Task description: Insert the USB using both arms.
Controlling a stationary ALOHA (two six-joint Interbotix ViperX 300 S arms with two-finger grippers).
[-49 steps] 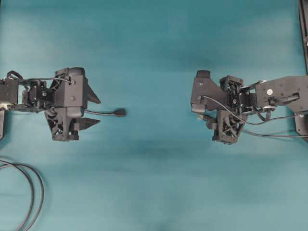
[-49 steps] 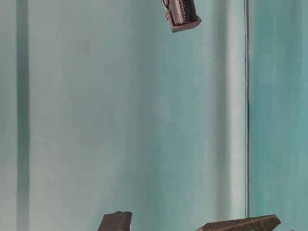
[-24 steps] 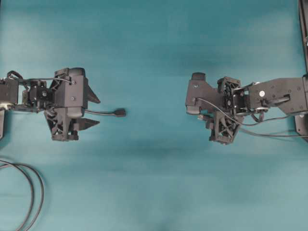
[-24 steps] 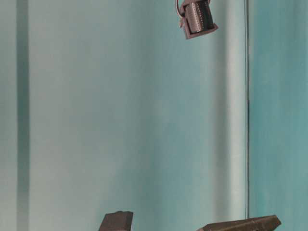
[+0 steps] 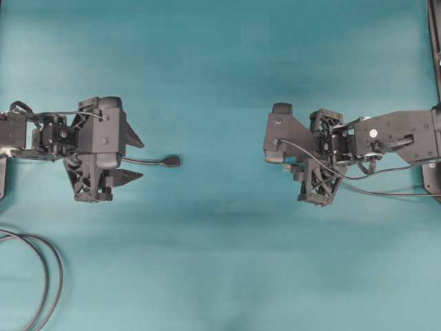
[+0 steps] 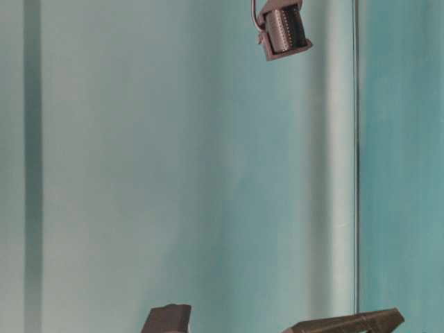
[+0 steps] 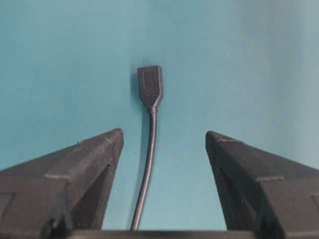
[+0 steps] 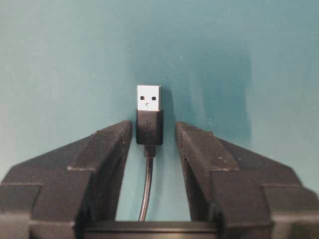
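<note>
Surface: flat teal mat (image 5: 220,262), matte, soft shadow bands, wide bare stretch between the two arms.
Backdrop: pale teal wall in the table-level view, dark vertical line at right; ribbed grey cylinder hanging at top, identity unclear.
USB (image 8: 149,97): tiny silvery metal tip with two small square holes, on a dark rectangular shell, thin dark cable trailing back toward the camera; flat on mat.
USB vs right gripper (image 8: 152,134): shell sits between the tips of the long black triangular jaws, tip poking out ahead; narrow gap either side, contact cannot be confirmed. Only partly hidden, tip showing beside the gripper, in the overhead view.
Right gripper state: jaws partway together, flanking the shell; whether clamped cannot be told.
Socket (image 7: 150,85): all-dark blocky end, matte plastic, thin cable curving back between the jaws; also seen overhead (image 5: 171,161), pointing toward the right arm.
Left gripper (image 7: 164,142): jaws spread wide, textured black plastic, well apart from cable on both sides, holding nothing; socket lies just ahead of the tips.
Room: socket and right arm well apart overhead, bare mat between.
Edge: looped cable (image 5: 43,276) at lower left corner, clear of both arms.
</note>
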